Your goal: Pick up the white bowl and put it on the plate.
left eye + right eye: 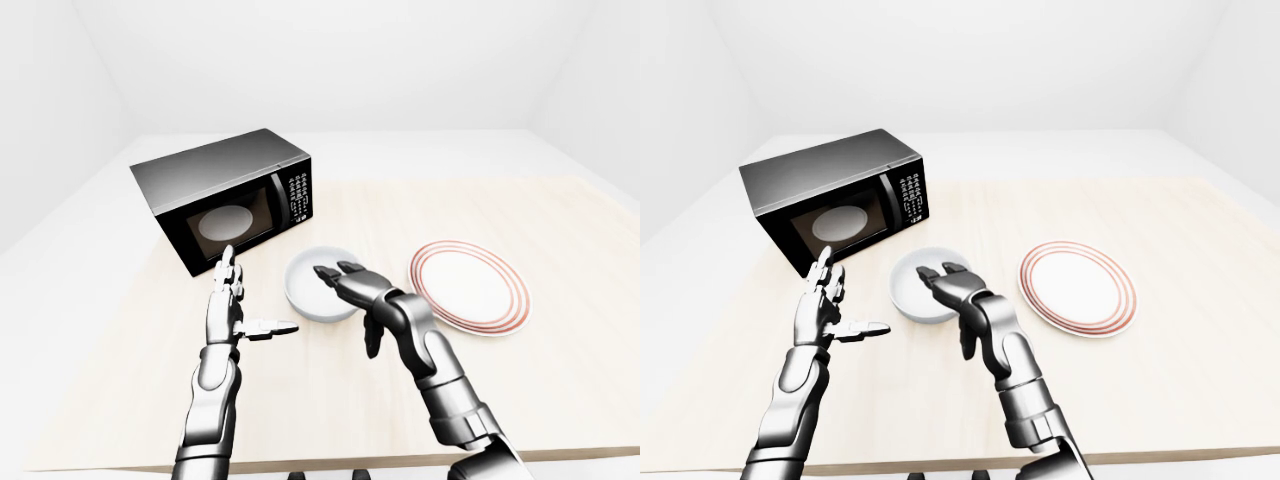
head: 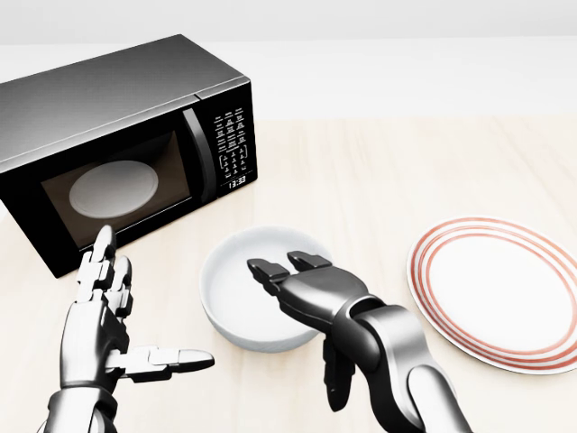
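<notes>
Your white bowl [image 2: 252,289] sits on the pale wood worktop [image 2: 379,171], lower centre of the head view, between the microwave [image 2: 117,144] at upper left and the red-ringed plate [image 2: 496,289] at right. Bowl and plate stand near each other but apart; the plate is bare.

Your right robot hand [image 2: 302,289] is over the bowl's right half, palm down. Two fingers [image 2: 270,269] reach across the bowl's hollow and the thumb hangs down outside the rim toward the view's bottom. Fingers spread, not closed on the rim; nothing held. Whether the fingertips touch the bowl's inner surface cannot be told.

Your left robot hand [image 2: 104,316] is up at lower left, well clear of the bowl. Fingers point toward the microwave door, thumb juts right. Open, empty.

Microwave door shut; its white turntable shows through the glass.
</notes>
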`<state>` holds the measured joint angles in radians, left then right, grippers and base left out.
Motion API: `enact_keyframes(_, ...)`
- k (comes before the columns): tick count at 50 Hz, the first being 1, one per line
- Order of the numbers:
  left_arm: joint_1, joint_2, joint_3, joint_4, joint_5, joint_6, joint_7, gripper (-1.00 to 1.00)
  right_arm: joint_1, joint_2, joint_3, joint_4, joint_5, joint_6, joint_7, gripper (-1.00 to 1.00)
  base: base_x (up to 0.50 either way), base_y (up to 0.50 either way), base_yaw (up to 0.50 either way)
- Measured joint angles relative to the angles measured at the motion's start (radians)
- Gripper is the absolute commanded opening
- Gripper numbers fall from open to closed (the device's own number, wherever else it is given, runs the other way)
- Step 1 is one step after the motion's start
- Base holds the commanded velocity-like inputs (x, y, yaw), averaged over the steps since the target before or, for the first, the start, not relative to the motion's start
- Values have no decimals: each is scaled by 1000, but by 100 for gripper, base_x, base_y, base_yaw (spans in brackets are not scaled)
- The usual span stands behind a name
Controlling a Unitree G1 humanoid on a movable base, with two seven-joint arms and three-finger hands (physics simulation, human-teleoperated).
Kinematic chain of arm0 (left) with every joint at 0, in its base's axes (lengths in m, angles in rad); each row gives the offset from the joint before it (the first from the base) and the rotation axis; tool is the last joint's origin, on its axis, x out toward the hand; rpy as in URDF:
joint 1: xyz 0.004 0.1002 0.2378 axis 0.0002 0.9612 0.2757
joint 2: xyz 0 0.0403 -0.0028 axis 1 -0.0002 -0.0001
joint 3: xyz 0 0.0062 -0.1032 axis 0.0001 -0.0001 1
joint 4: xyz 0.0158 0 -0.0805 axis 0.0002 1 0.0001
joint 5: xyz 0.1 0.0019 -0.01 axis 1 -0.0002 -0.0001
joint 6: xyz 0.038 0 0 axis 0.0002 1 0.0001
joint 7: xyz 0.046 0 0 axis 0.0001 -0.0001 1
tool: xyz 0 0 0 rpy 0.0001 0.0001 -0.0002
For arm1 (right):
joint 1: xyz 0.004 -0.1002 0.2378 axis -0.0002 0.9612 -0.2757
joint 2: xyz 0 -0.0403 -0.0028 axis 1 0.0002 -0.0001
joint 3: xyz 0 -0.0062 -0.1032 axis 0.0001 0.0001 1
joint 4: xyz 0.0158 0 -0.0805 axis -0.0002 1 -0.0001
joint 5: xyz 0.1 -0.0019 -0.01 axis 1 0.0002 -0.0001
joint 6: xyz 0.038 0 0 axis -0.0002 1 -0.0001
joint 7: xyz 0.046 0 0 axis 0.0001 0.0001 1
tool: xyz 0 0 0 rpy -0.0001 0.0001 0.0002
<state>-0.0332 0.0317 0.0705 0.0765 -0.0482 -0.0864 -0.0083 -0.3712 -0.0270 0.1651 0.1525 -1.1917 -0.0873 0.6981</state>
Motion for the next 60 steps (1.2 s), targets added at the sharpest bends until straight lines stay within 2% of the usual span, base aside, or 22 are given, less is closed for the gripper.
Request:
enact_keyframes(28, 2, -1, -1, -4, 0, 3, -1, 100, 0, -2, 3, 92, -12, 0, 0, 100, 0, 0, 0)
enact_keyframes(60, -1, 0, 0, 1, 0, -1, -2, 100, -75, -16, -11, 239, -15, 0, 0, 100, 0, 0, 0)
